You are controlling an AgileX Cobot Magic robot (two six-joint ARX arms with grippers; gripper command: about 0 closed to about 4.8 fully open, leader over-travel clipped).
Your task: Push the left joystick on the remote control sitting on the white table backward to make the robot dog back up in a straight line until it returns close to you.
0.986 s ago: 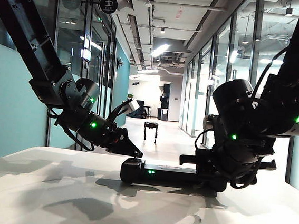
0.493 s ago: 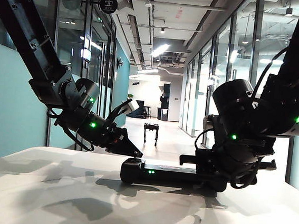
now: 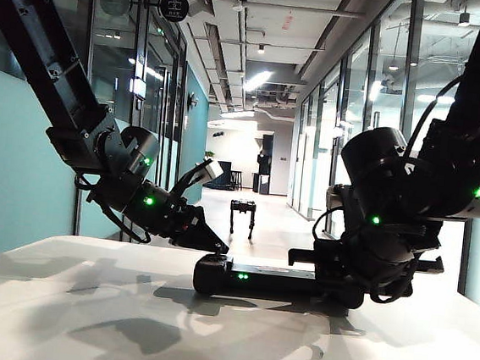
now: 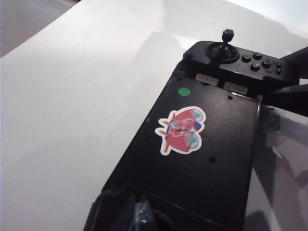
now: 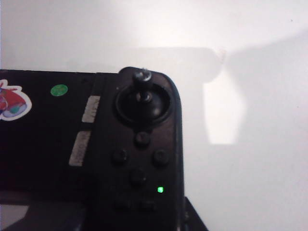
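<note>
The black remote control [image 3: 256, 278] lies flat on the white table [image 3: 82, 318], with green lights near its left end. My left gripper [image 3: 219, 248] slants down with its fingers drawn to a point on the controller's left end, and it covers the left joystick. My right gripper [image 3: 342, 282] is clamped round the controller's right end; one finger [image 5: 192, 219] lies against that end's edge. The robot dog [image 3: 242, 216] stands on the corridor floor beyond the table, small and far off. The left wrist view shows the controller's red sticker [image 4: 182, 130].
The right-hand joystick [image 5: 143, 79] stands upright above a cluster of buttons [image 5: 138, 159] and a green light [image 5: 160, 189]. Glass walls line both sides of the corridor behind the table. Both arms cast shadows on the tabletop in front of the controller.
The robot dog looks slightly larger and lower in the exterior view, so it has come nearer along the corridor. Neither arm has moved, nor has the controller.
</note>
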